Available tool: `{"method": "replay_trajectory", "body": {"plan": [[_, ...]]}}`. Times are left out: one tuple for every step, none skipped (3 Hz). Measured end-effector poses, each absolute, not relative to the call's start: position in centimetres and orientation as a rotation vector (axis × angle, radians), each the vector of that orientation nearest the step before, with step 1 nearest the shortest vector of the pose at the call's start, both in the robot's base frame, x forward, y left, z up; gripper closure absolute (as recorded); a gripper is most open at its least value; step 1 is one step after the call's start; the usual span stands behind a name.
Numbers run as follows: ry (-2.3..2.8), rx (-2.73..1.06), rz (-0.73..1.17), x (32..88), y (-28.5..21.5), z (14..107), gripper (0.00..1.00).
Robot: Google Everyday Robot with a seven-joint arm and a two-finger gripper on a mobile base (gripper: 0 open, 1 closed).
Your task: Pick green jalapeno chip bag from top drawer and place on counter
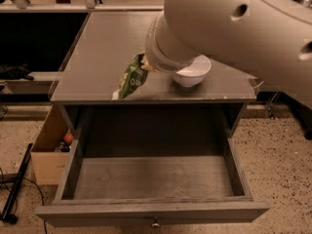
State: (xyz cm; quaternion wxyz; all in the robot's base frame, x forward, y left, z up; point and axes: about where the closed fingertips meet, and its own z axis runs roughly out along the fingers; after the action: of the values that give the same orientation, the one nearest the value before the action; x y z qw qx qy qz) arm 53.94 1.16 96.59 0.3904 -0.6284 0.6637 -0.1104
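Bag at front edge of grey tabletop
Pincer clamps its top; bowl just right; drawer open below, box on speckled floor.

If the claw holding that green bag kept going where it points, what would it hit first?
Probably the counter near its front edge: the gripper, at the wrist's left, points slantwise down and left, so its dangling green jalapeno chip bag would touch first. Depth is unclear.
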Motion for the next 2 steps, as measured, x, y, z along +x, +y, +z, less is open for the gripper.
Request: {"method": "replay_trajectory", "body": {"plan": [[1.624, -1.634, -0.277, 56.34, 3.32, 96.76, 1.0], [1.622, -1.635, -0.279, 56.57, 3.25, 96.76, 1.0]]}}
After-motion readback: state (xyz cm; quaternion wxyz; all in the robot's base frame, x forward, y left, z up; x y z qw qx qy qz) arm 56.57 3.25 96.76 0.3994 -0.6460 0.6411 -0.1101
